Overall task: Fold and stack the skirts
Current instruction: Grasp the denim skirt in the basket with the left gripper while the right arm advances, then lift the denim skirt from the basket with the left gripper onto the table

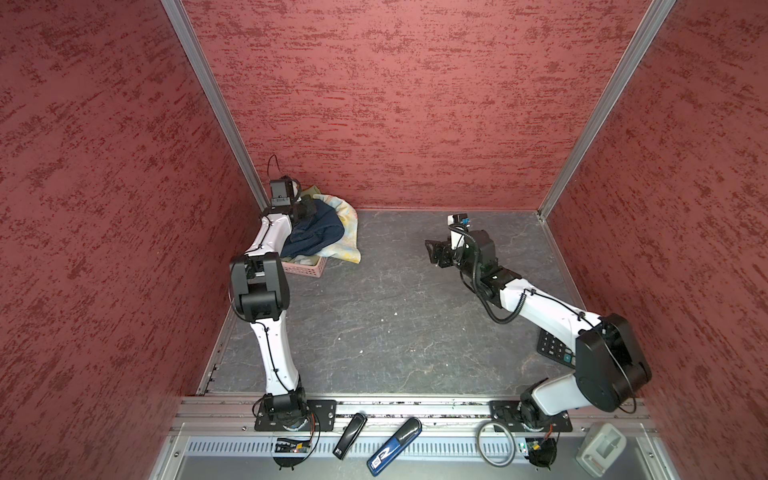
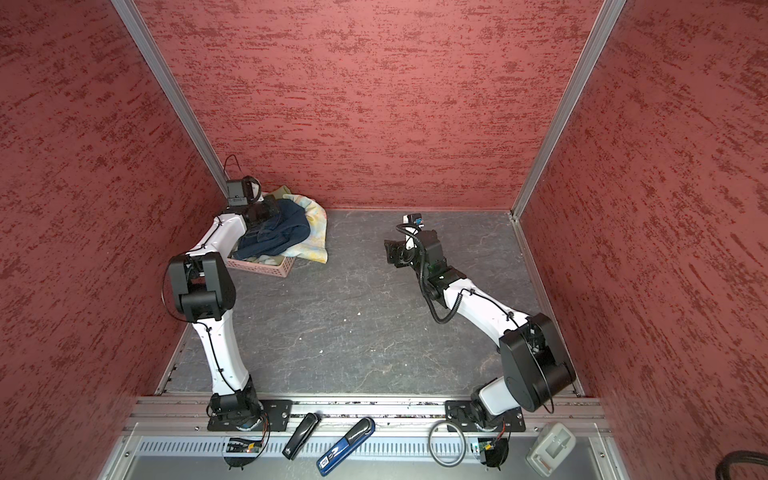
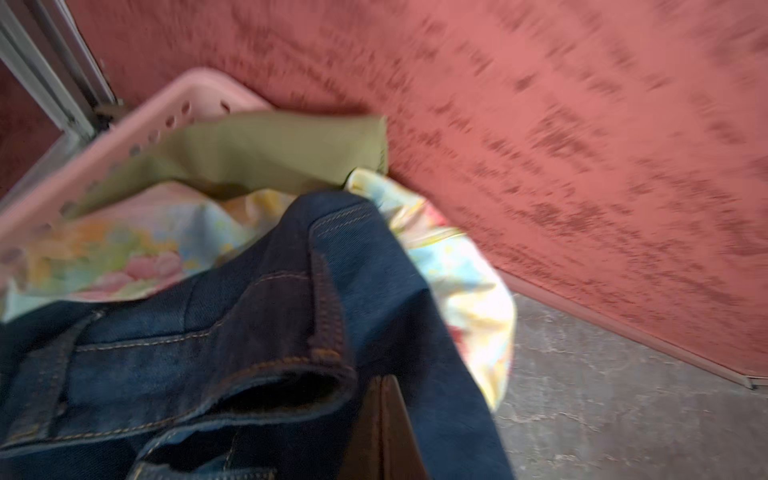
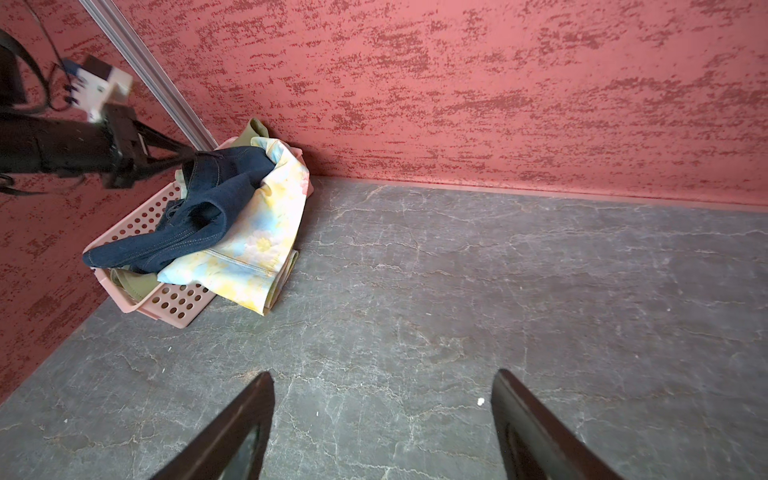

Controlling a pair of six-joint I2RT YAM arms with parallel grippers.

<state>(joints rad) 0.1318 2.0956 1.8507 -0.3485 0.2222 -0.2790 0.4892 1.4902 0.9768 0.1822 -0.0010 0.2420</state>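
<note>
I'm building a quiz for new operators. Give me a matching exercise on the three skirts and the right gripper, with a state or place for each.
1 denim skirt
2 floral skirt
3 olive skirt
4 right gripper

A open, above the table
B spills over the basket rim onto the table
C mostly covered, in the basket
D on top of the pile in the basket

Pairs: 1-D, 2-B, 3-C, 4-A

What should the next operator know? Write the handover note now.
Left gripper: shut and empty, over the denim skirt, at the basket.
Right gripper: open, holding nothing, above the table.
Skirts: the denim skirt lies on top; flowered skirt hangs over the basket's rim onto the table; green skirt underneath.
Done: nothing folded yet.
Left: pull out, fold and stack all three.
</note>
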